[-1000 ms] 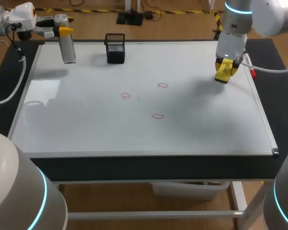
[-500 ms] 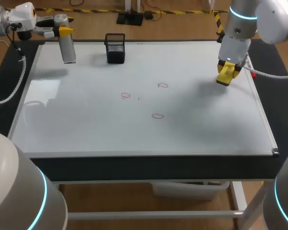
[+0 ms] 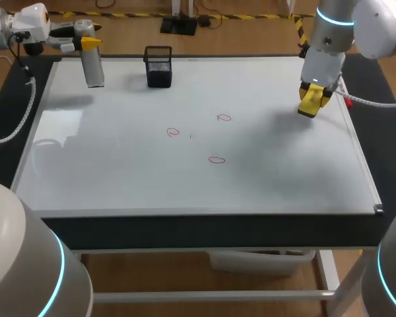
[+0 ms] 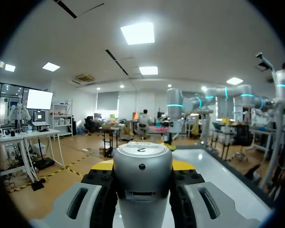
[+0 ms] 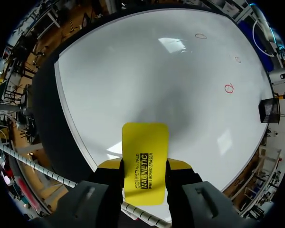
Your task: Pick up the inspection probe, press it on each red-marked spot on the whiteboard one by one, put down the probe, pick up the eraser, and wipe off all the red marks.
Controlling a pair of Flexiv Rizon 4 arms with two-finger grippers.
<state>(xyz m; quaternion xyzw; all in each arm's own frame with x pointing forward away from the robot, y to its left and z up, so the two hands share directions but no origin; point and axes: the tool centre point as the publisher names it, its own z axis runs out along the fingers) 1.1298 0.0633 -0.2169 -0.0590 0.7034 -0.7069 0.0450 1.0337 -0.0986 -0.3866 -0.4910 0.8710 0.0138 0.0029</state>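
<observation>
The inspection probe (image 3: pixel 92 63), a single silver cylinder, is in the left gripper (image 3: pixel 86 43) at the far left corner of the whiteboard (image 3: pixel 119 178). In the head view it hangs down from the fingers over the board's far edge. In the left wrist view the probe (image 4: pixel 142 183) sits between the two yellow-tipped fingers, which press against it from both sides and stand only as far apart as its body.

One yellow eraser (image 3: pixel 308 105) is in the right gripper (image 3: pixel 313 90), over the far right part of the board. A soft shadow lies on the surface beside it. In the right wrist view the eraser (image 5: pixel 145 142) juts out ahead of the right gripper (image 5: pixel 145 166), whose two fingers clamp its narrow sides.

Three red marks are on the board, each a small drawn loop. One (image 3: pixel 173 132) is near the middle, one (image 3: pixel 224 117) lies farther back and to the right of it, and one (image 3: pixel 216 159) is nearest the robot. All three lie well apart from both grippers.

One black mesh holder (image 3: pixel 158 66) stands upright on the far edge of the board, just to the right of the probe and not touching it.
</observation>
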